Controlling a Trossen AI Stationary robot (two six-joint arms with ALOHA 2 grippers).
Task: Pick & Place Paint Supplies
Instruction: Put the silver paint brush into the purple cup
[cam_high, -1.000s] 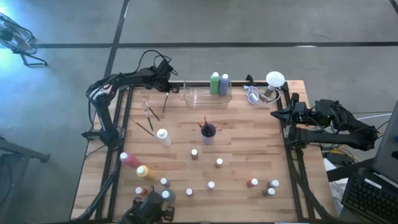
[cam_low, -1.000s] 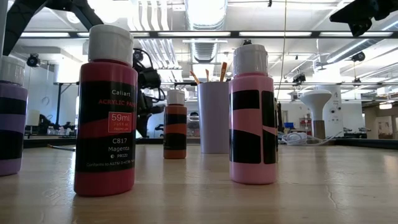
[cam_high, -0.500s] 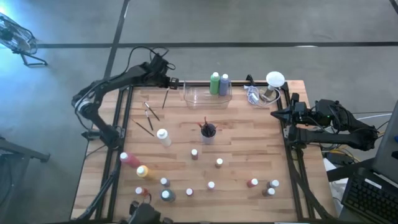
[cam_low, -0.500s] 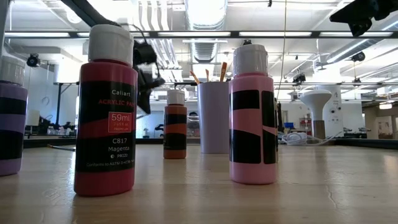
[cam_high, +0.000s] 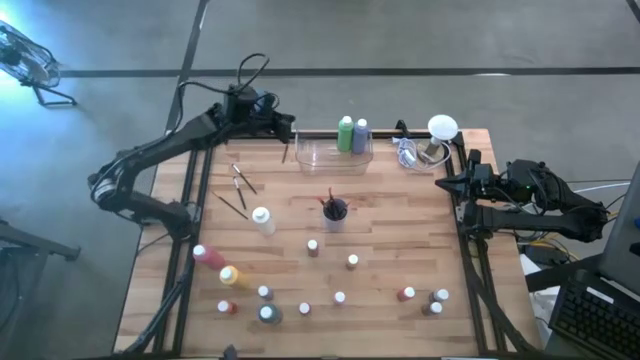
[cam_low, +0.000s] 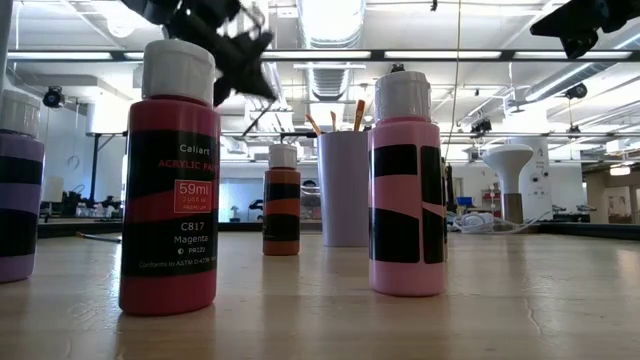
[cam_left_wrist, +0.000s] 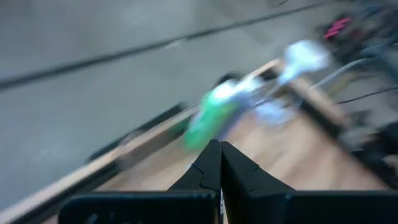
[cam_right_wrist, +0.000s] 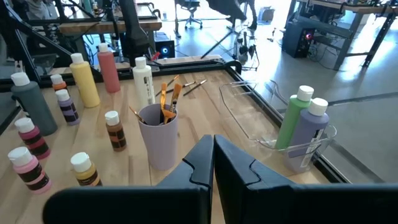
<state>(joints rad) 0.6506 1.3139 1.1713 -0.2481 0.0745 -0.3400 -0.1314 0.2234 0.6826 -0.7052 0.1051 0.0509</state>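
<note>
At the table's far left corner, my left gripper (cam_high: 283, 131) hangs raised with its jaws clamped on a thin paintbrush (cam_high: 284, 150), whose long axis hangs from them toward the wood, probably on its way to the cup of brushes at the middle of the table. My right gripper (cam_high: 447, 184) waits, jaws together and empty, at the right edge.

high view looks straight down on the table (cam_high: 400, 215); low view sits at tabletop level (both catch the cup (cam_high: 334, 214)).
</note>
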